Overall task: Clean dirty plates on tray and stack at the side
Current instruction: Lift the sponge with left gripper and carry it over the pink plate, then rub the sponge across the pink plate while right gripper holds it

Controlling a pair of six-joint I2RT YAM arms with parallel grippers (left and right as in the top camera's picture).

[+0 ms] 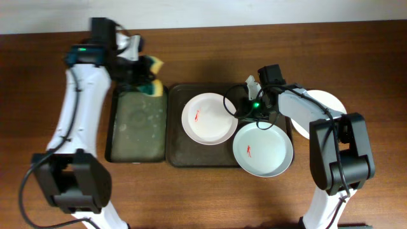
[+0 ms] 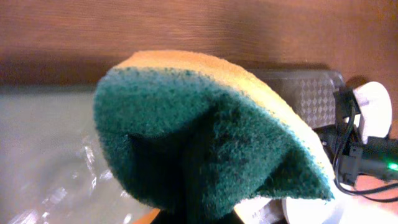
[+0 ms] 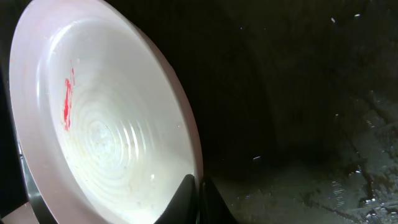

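Observation:
My right gripper [image 1: 259, 122] is shut on the right rim of a white plate [image 1: 262, 149] with a red smear and holds it in the left half of the dark brown tray [image 1: 178, 156]. The right wrist view shows the jaws [image 3: 199, 194] pinching that plate's [image 3: 106, 124] rim above the tray [image 3: 298, 124]. A second smeared plate [image 1: 208, 118] lies over the tray's front right corner. A third plate [image 1: 327, 102] lies on the table to the right, partly hidden by my right arm. My left gripper [image 1: 141, 75] is shut on a green and yellow sponge [image 2: 205, 137].
A smaller black tray [image 1: 137, 127] holding water lies left of the brown tray; the sponge [image 1: 152, 67] hangs above its far end. The wet tray also shows in the left wrist view [image 2: 43, 137]. Cables run near my right wrist.

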